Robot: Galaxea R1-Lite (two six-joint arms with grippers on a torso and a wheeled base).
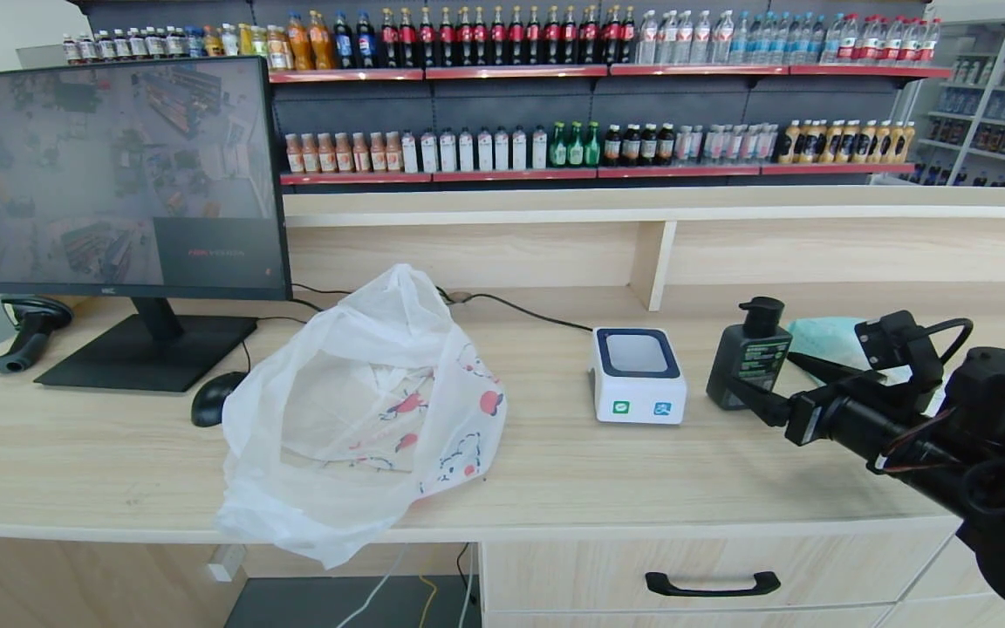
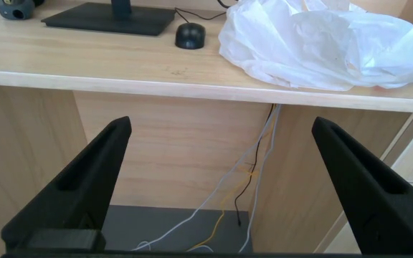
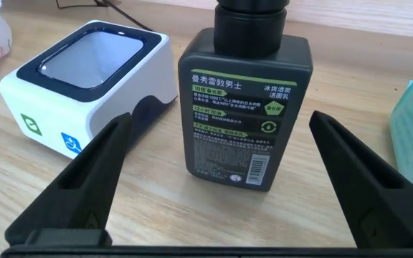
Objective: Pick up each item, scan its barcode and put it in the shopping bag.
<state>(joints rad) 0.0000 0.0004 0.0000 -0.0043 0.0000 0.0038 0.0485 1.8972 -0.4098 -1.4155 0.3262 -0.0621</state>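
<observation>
At the right of the head view, our right gripper (image 1: pixel 764 373) hangs open just in front of the dark bottle (image 1: pixel 748 362), which stands right of the white scanner (image 1: pixel 638 375); we judge a pick-up is at hand, needing us to advance and close.

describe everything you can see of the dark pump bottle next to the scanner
The pump bottle is flat-sided, dark grey plastic, with a black pump head. It stands upright on the wooden counter, just right of the white scanner. Its back label, with green marks and a barcode, faces the open right claw, which does not touch it.
</observation>
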